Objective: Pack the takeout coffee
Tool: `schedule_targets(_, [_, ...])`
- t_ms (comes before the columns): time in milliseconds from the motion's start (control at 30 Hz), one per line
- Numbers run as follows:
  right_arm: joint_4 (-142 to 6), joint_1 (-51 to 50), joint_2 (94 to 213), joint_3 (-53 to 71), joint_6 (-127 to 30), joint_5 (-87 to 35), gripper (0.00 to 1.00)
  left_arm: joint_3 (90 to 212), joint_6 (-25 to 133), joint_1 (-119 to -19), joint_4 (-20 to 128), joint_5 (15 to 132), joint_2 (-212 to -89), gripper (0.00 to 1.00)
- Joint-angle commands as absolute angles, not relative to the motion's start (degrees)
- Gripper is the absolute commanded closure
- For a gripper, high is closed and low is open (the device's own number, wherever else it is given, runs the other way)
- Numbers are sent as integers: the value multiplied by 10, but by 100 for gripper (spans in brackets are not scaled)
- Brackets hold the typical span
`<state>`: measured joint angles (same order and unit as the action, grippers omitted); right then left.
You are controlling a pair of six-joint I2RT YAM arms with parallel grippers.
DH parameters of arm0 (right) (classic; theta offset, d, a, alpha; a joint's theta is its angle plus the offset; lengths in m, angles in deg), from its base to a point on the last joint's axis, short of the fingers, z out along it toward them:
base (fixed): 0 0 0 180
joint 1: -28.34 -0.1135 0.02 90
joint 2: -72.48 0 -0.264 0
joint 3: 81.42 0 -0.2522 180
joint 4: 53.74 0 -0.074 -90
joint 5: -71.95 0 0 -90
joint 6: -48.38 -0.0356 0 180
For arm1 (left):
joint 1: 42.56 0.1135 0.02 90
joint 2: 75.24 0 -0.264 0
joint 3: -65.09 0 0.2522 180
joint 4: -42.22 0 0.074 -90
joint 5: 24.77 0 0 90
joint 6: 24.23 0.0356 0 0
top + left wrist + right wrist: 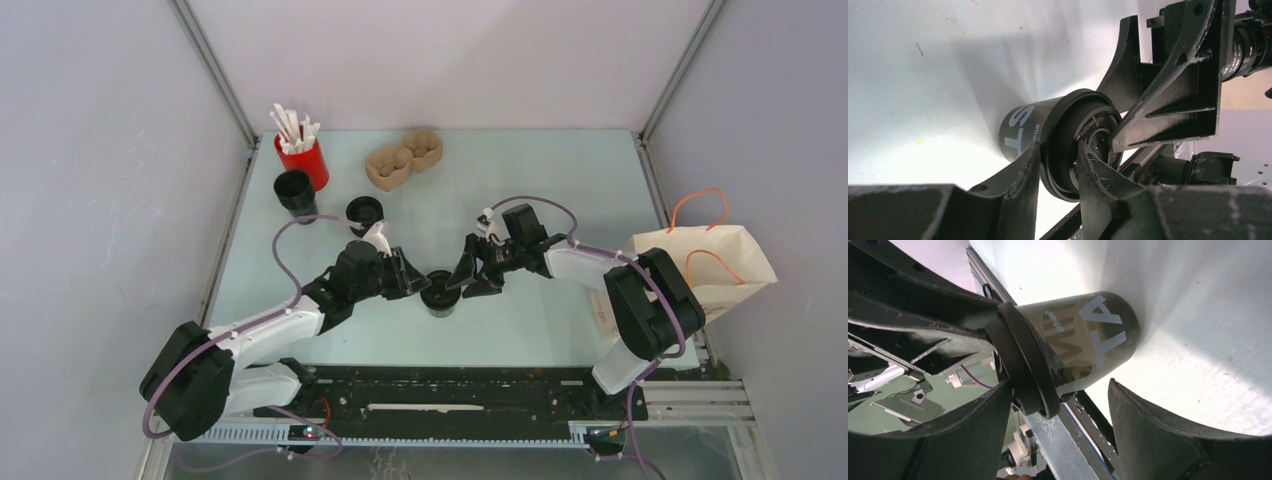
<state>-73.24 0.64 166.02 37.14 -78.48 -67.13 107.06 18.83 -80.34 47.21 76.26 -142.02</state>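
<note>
Takeout coffee (pixel 439 293), tapered black, by the table's (pixel 520 180) near edge: left claw (pixel 420 284) pinches its round lid, right claw (pixel 463 281) gapes.

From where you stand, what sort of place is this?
Probably a robot test booth staged as a takeout counter: plain walls around a table, a lidded coffee cup, a paper bag.
</note>
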Motion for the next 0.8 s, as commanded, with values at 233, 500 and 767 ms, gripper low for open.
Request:
schedule_targets(233, [-691,22,1697,337,-808,-668,23,1071,228,-820,574,744,-1428,65])
schedule_targets(500, [-587,29,1734,409,-842,-661,42,1055,222,-822,565,736,-1436,65])
schedule_targets(767, [-456,33,1781,504,-891,-635,50,1022,208,-826,534,734,-1442,66])
